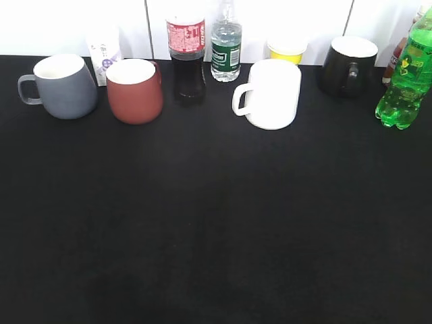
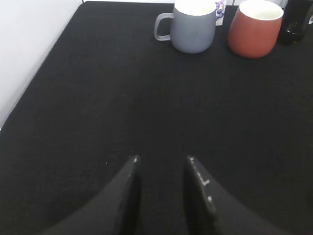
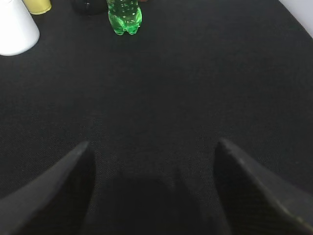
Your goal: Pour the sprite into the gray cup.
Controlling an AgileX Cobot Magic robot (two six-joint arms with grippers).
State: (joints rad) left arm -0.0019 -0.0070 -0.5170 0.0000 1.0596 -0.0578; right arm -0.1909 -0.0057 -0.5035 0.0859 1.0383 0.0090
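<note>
The sprite (image 1: 407, 74), a bright green bottle with a green-yellow label, stands at the far right back of the black table; its base shows in the right wrist view (image 3: 124, 17). The gray cup (image 1: 62, 86) stands upright at the far left back, handle to the left; it also shows in the left wrist view (image 2: 191, 27). My left gripper (image 2: 162, 159) is partly closed and empty, low over the table well short of the cup. My right gripper (image 3: 152, 144) is wide open and empty, well short of the sprite. Neither gripper shows in the exterior view.
Along the back stand a brick-red mug (image 1: 136, 90), a cola bottle (image 1: 187, 57), a clear water bottle (image 1: 225, 44), a white mug (image 1: 271, 93), a yellow cup (image 1: 286, 50), a black mug (image 1: 348, 65) and a white tube (image 1: 104, 54). The table's left edge (image 2: 44, 63) borders a white surface.
</note>
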